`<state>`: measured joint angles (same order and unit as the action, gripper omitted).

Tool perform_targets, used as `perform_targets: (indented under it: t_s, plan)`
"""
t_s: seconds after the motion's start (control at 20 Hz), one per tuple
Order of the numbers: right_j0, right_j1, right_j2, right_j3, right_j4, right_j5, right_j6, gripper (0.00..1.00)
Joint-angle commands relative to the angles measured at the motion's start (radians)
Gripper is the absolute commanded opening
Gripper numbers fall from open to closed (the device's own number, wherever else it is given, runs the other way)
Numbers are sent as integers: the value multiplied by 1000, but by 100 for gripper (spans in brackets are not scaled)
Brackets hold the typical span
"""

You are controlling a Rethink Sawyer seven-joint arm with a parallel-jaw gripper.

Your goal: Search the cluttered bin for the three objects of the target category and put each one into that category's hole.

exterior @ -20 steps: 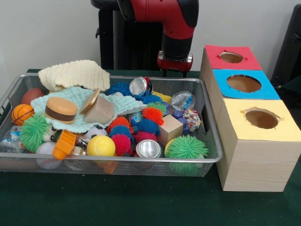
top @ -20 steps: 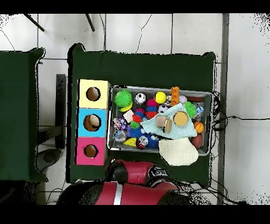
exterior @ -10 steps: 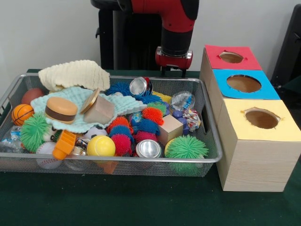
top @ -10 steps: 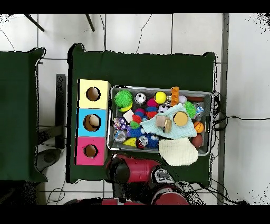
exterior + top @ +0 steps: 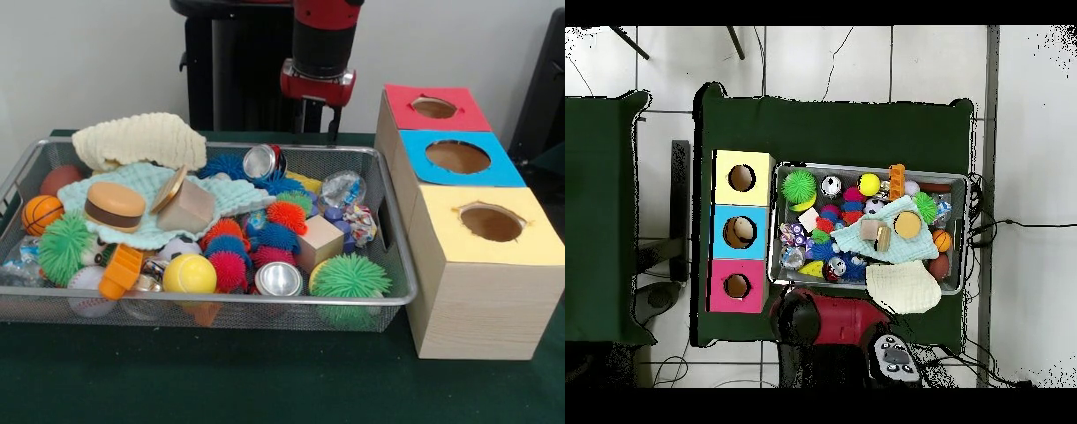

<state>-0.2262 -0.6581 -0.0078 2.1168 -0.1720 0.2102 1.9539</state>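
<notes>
Your gripper (image 5: 318, 124) hangs at the bin's (image 5: 388, 265) twelve o'clock, fingers apparently apart and empty. Grasp the light, slippery can (image 5: 279, 279) across its sides.

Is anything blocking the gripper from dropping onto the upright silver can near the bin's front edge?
Nothing lies over the silver can; its top is bare. Spiky balls crowd its sides, and the gripper hangs beyond the bin's far rim.

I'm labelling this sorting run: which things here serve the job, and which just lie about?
Job: claw, wire bin, red box, blue box, yellow box.
Probably just lying about: cream cloth, mint cloth. The target category is unclear.
</notes>
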Motion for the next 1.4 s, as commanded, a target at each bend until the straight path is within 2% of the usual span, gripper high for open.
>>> perform_targets:
  t_s: [0.05, 0.3, 0.5, 0.7, 1.0, 1.2, 1.4]
  plan:
    - [-47, -152, 125, 7, 76, 152, 84, 100]
    - [-59, -189, 142, 20, 86, 181, 79, 100]
    - [-68, -185, 148, 35, 78, 152, 78, 100]
    - [-67, -169, 147, 95, 59, 59, 107, 100]
    - [-9, -164, 113, 179, 54, -77, 192, 100]
    - [1, -147, 100, 212, 47, -139, 199, 100]
    - [4, -97, 83, 229, 34, -215, 195, 100]
